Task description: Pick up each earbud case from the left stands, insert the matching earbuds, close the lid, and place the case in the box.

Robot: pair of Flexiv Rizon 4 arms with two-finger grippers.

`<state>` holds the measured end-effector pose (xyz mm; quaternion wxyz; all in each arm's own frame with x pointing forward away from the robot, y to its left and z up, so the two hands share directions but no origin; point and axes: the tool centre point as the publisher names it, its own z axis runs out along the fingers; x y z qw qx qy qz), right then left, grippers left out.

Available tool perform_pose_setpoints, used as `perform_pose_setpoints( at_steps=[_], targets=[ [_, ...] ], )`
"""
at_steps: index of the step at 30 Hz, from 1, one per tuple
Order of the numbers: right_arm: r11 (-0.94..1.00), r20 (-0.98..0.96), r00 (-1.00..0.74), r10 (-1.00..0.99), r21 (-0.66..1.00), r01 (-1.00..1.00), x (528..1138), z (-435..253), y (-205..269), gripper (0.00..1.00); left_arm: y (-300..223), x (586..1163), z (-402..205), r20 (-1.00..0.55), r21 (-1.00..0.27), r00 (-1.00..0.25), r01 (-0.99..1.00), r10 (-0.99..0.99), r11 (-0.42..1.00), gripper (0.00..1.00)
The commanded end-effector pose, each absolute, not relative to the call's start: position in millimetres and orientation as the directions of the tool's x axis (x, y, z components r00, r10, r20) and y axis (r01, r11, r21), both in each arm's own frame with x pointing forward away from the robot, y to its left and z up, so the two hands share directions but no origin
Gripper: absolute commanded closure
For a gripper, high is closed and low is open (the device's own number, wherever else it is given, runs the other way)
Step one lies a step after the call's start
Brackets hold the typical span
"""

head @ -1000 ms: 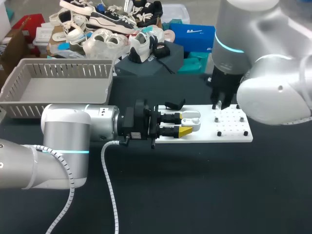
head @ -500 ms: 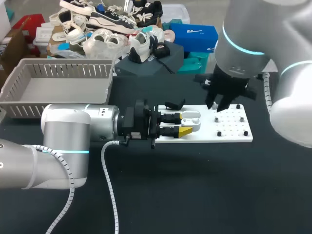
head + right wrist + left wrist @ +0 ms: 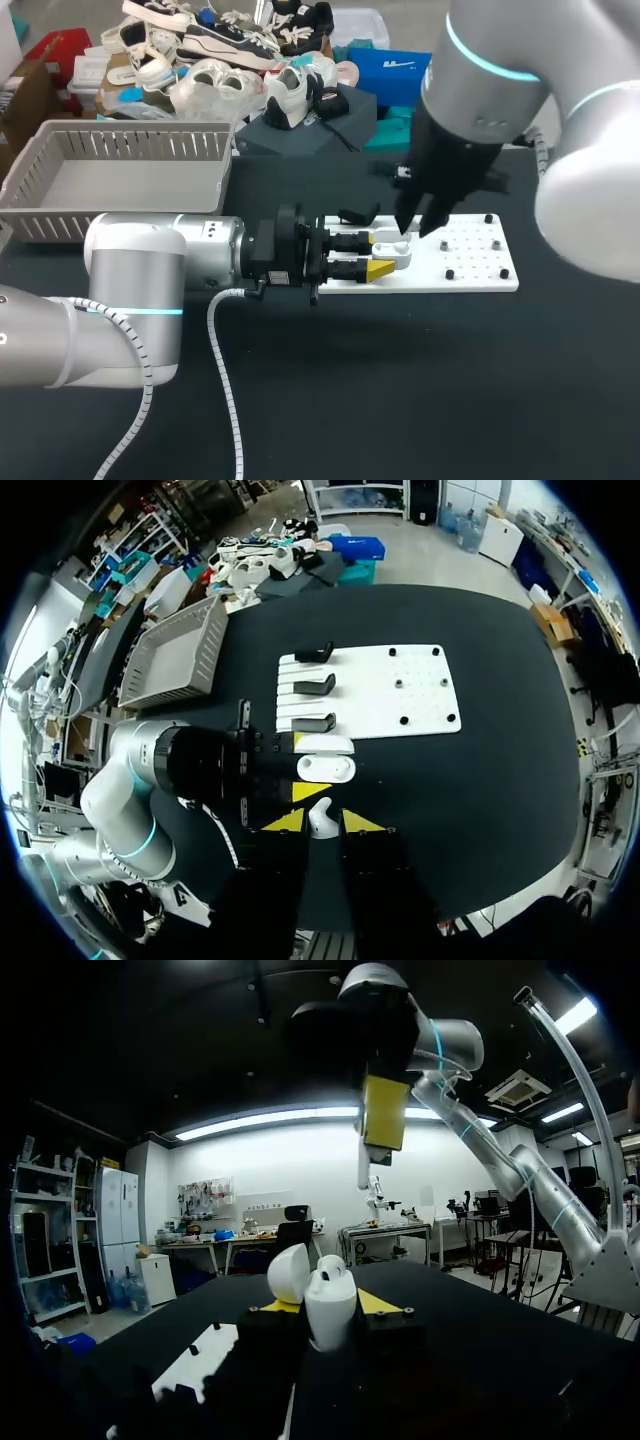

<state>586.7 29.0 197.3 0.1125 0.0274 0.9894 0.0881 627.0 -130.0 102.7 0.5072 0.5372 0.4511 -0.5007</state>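
- The right arm [image 3: 500, 90] comes in from 3 o'clock in the head view. It hangs the right gripper [image 3: 413, 228] just above the other arm's fingers. If it comes down off-line, its tips are likely to strike those fingers or the open lid rather than the well.
- The left arm [image 3: 140, 265] lies in from 9 o'clock, with the left gripper [image 3: 385, 254] clamped on the earbud case [image 3: 395, 245] from two sides. The case is held by its flanks only, so a firm push from above could tilt it or slide it in the grip.
- The box [image 3: 60, 190] sits at 10 o'clock on the table, well apart from the case. If the lid is not latched during that carry, the contents could spill.
- The white board [image 3: 480, 262] lies under both grippers. Anything dropped could bounce among its pegs and be awkward to pick up again.
- In the right wrist view, three black stands [image 3: 315, 687] stand at 12 o'clock beyond the case. The nearest is just beside it, so a sideways correction could knock the stand.
- The case is open, with its lid folded back beside the body. The lid could catch a descending fingertip.
- The earbud [image 3: 320, 815] is pinched between the right fingertips, at 6 o'clock of the case and not yet over a well. It may twist in the pinch, meet the wrong well, or sit proud and stop the lid from closing.
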Motion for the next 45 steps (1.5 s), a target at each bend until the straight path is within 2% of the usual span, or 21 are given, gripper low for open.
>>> perform_pose_setpoints(
  at_steps=[1, 13, 20, 45],
  targets=[
    [0.984, -0.161, -0.986, 0.038, 0.175, 0.009, 595.5, 191.3, 41.8, 1.0, -130.2, 627.0, 102.0, -0.995, 0.095, 0.093, 0.992, -0.025, -0.078, 1.0],
    [0.967, -0.121, -0.982, -0.148, 0.191, -0.169, 595.1, 177.1, 50.5, 1.0, -130.2, 627.0, 102.0, -0.995, 0.095, 0.093, 0.992, -0.025, -0.078, 1.0],
    [0.956, -0.144, -0.959, -0.243, 0.132, -0.262, 595.5, 173.4, 52.3, 1.0, -130.2, 627.0, 102.0, -0.995, 0.095, 0.093, 0.992, -0.025, -0.078, 1.0],
    [0.958, -0.081, -0.963, -0.258, 0.106, -0.266, 608.9, 170.8, 47.7, 1.0, -130.2, 627.0, 102.0, -0.995, 0.095, 0.093, 0.992, -0.025, -0.078, 1.0]
  ],
)
